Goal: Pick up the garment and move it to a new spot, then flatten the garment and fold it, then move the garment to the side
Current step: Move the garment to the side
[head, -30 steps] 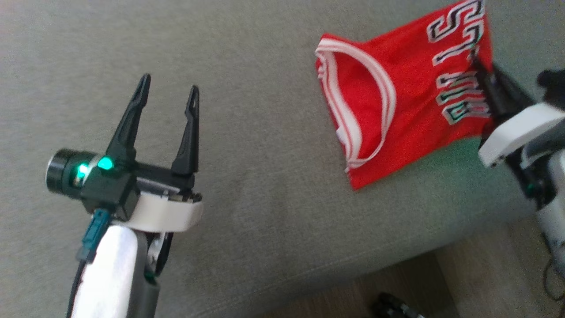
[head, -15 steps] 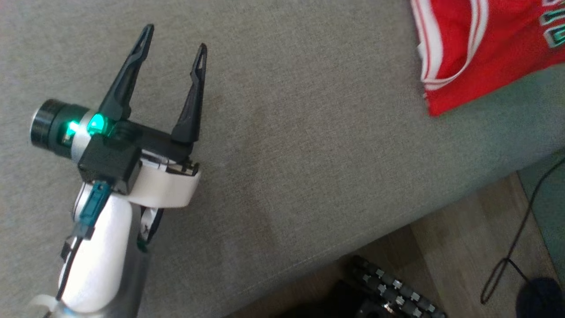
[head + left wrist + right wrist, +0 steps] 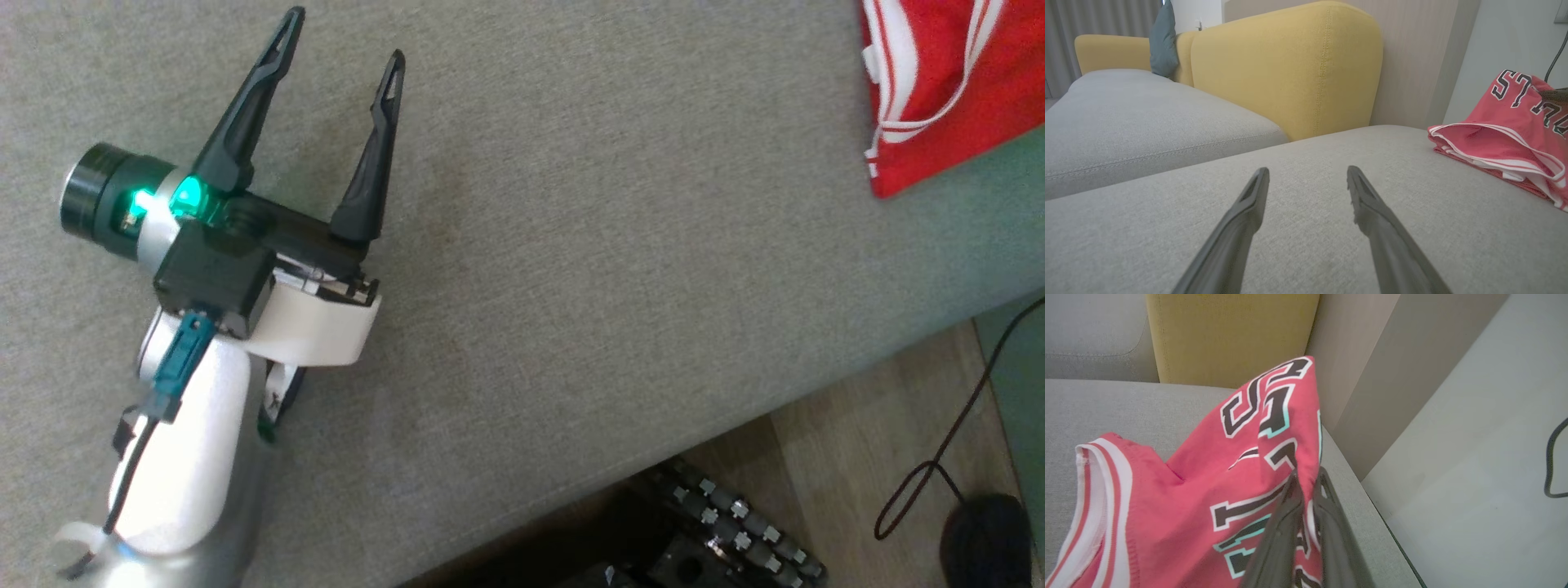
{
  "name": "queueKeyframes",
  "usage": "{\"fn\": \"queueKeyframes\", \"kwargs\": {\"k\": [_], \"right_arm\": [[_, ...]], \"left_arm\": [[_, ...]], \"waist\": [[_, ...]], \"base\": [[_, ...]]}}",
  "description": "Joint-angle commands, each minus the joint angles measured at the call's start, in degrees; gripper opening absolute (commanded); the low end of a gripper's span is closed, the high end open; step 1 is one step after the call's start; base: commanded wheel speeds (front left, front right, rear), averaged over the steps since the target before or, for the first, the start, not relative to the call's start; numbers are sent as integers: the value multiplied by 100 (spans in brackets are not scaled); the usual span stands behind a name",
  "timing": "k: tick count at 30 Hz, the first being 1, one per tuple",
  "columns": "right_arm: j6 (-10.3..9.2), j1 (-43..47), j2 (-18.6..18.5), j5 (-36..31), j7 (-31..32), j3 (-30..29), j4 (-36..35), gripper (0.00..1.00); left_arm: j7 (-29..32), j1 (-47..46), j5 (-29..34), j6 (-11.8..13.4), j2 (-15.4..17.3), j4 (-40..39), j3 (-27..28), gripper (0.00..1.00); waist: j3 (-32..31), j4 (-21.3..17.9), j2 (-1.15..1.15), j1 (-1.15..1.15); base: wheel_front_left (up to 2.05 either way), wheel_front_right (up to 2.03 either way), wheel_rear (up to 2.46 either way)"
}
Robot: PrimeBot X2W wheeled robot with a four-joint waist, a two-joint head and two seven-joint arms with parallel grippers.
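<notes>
Clamping the red garment (image 3: 1188, 506) at its lettering are the right fingers (image 3: 1278, 543) (left fingers (image 3: 253, 98) spread, well away).

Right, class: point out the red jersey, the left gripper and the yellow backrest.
red jersey (image 3: 1192, 490): right wrist view, lettered front.
left gripper (image 3: 345, 34): head view, between fingertips.
yellow backrest (image 3: 1286, 69): left wrist view, front face.

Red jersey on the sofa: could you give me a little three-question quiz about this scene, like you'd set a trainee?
1. True or false: the left arm's fingers are shut on the red jersey.
2. What colour is the backrest behind the grey cushion? A yellow, B blue, C black.
3. Fill in: the right arm's fingers are pinching the ____.
Key: 1 false; 2 A; 3 jersey.
</notes>
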Motion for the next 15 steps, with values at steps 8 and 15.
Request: {"fn": "queueKeyframes", "kwargs": {"k": [8,15], "right_arm": [[-4,-291,189,-640,-320,-281,518,100],[-4,-85,546,-863,-746,-520,735,100]], "left_arm": [[30,-158,4,12,155,-165,141,100],[-4,-42,-94,111,175,-83,196,100]], "waist": [[183,117,0,0],[-63,136,0,0]], "base": [[0,0,0],[0,0,0]]}}
